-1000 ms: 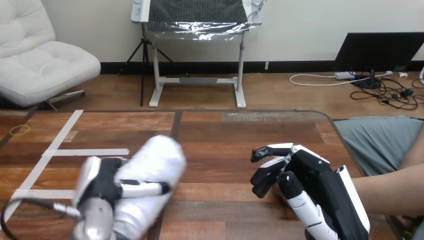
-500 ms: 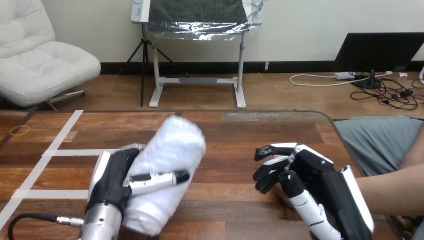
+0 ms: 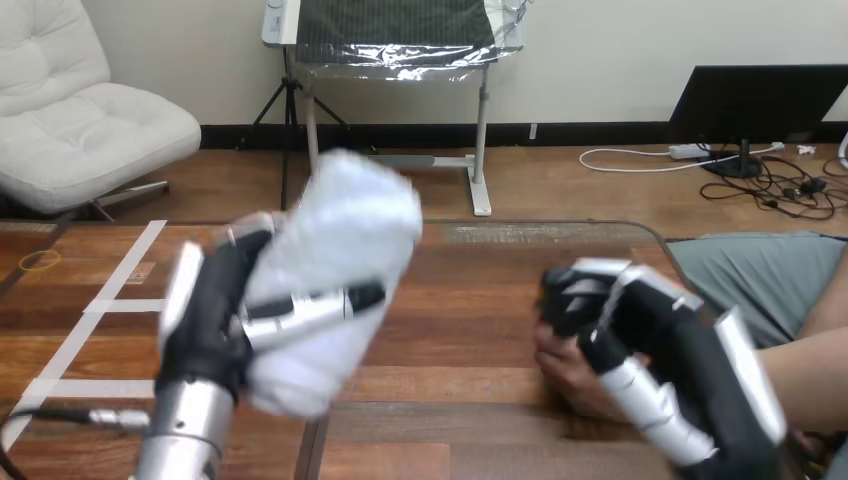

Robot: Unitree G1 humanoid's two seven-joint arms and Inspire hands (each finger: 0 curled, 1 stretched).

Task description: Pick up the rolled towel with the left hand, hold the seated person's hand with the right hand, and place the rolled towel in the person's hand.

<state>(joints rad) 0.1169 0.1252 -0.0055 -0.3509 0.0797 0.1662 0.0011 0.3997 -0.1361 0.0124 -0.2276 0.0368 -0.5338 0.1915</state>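
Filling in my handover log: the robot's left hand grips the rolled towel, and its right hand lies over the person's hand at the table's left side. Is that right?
Not quite: the side is wrong. The head view shows the left hand gripping the rolled towel, and the right hand lying over the person's hand at the table's right side.

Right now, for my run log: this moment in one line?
left hand: holding rolled towel above table | right hand: over person's hand, grip unclear | handover: pending
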